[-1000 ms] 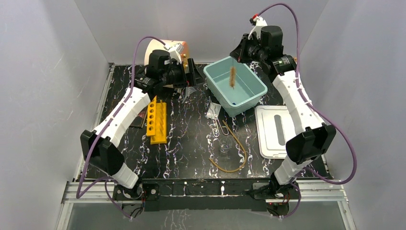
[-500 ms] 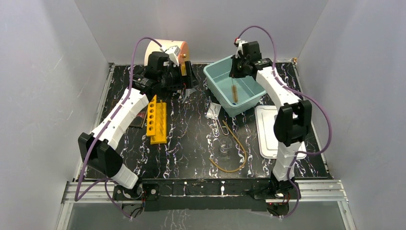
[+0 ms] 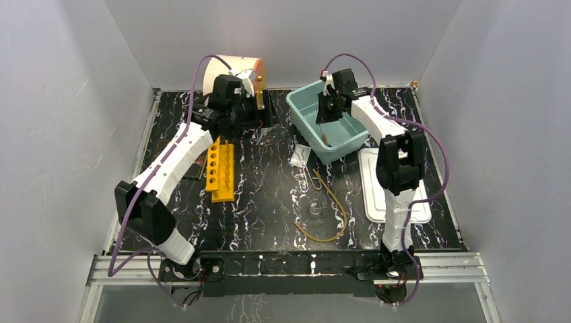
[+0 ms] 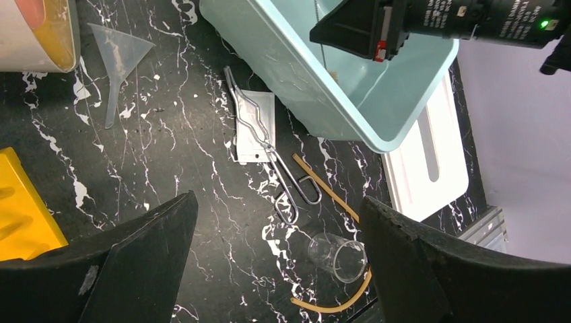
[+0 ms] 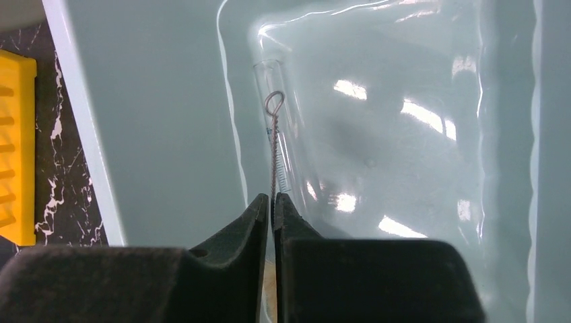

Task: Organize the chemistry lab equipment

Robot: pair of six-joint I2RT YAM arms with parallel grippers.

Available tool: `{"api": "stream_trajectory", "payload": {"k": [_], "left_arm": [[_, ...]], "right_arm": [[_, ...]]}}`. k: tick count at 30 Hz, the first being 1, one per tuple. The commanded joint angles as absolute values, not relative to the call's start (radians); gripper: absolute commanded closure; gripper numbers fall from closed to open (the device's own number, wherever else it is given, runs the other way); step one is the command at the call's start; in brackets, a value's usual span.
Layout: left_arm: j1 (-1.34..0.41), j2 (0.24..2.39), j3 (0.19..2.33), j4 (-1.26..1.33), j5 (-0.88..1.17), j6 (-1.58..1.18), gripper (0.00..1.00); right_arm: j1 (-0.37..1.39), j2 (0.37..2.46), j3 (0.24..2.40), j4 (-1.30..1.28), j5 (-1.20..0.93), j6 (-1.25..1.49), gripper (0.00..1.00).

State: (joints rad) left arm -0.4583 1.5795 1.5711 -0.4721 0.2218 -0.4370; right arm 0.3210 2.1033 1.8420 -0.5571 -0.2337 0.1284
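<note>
My right gripper (image 5: 273, 198) is shut on the twisted wire handle of a tube brush (image 5: 273, 134) and is held low inside the teal bin (image 3: 301, 128). The brush's tan bristle end (image 3: 326, 139) hangs near the bin floor. A clear glass tube (image 5: 291, 155) lies on the bin floor behind the wire. My left gripper (image 4: 276, 262) is wide open and empty, above the table near the drum. Below it lie a clear funnel (image 4: 121, 54), metal tongs (image 4: 269, 151), a small glass beaker (image 4: 337, 256) and a tan rubber loop (image 4: 337, 202). The yellow tube rack (image 3: 220, 168) lies left of centre.
The large cream drum with the orange face (image 3: 236, 70) stands at the back, behind my left gripper. The white bin lid (image 3: 390, 185) lies flat at the right. A small clear bag (image 4: 254, 128) lies under the tongs. White walls enclose the table.
My right arm has swung forward and down, carrying the brush from above the bin to down inside it. My left arm has shifted only slightly.
</note>
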Motion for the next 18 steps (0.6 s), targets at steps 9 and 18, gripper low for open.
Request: {"api": "stream_trajectory", "payload": {"k": [9, 18], "left_arm": [[-0.459, 1.567, 1.589, -0.496, 0.193, -0.414, 0.11], [-0.459, 1.550, 1.552, -0.485, 0.233, -0.429, 0.11]], "right_arm": [[0.321, 2.055, 1.954, -0.627, -0.233, 0.190, 0.61], [0.324, 1.846, 1.884, -0.698, -0.226, 0.243, 0.53]]}}
